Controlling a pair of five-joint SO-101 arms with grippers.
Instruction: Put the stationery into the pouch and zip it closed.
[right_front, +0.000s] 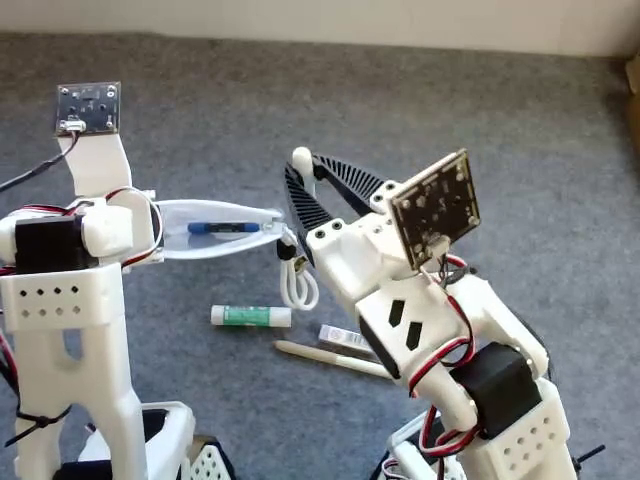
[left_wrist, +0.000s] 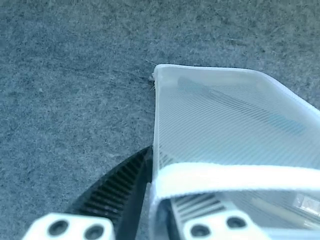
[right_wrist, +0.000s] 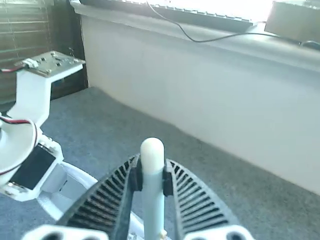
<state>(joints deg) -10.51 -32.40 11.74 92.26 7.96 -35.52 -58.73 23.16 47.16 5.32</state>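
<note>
A translucent pouch (right_front: 215, 232) hovers above the grey carpet with a blue pen (right_front: 225, 228) inside. My left gripper (left_wrist: 154, 186) is shut on the pouch's (left_wrist: 225, 125) edge, one black finger outside the wall and the other inside. My right gripper (right_front: 305, 176) is raised beside the pouch's right end, shut on a white pen (right_front: 302, 158) that stands upright between the fingers (right_wrist: 120, 190). The white pen (right_wrist: 151, 150) sticks out past the fingertips. On the carpet lie a green-labelled glue stick (right_front: 250, 316), a small eraser (right_front: 345, 338) and a cream pen (right_front: 330, 357).
A white cord loop (right_front: 297, 285) hangs from the pouch's right end clear of the carpet. The left arm's white body (right_front: 65, 300) stands at the left and the right arm's base (right_front: 500, 410) at the lower right. A pale wall (right_wrist: 225, 90) borders the carpet.
</note>
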